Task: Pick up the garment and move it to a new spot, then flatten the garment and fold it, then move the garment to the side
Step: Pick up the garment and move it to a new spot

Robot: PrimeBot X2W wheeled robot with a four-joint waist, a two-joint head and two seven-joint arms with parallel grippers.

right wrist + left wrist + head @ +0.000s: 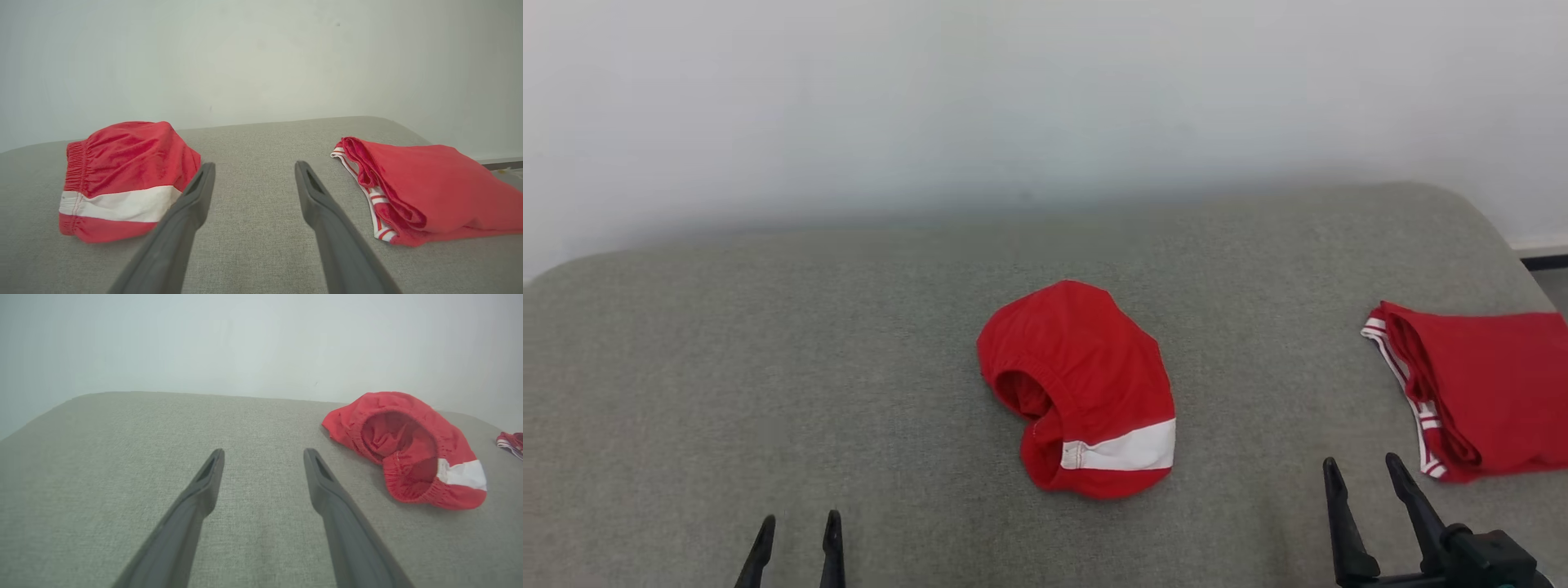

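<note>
A red garment (pixel 1082 388) with a white band and an elastic waistband lies bunched in the middle of the grey cushion (pixel 768 367), waist opening facing front left. It also appears in the left wrist view as the garment (pixel 408 449) and in the right wrist view as the garment (pixel 122 175). My left gripper (pixel 799 523) stands open at the lower left, well clear of it, with nothing between its fingers (pixel 204 486). My right gripper (pixel 1364 467) is open at the lower right, empty, between the two red cloths, its fingers (pixel 314 196) apart.
A second red cloth (pixel 1478 384) with white-striped trim lies folded at the cushion's right edge, also the cloth (pixel 425 188). A pale wall (pixel 1045 98) rises behind the cushion. A strip of floor and dark skirting (pixel 1543 261) shows past the right edge.
</note>
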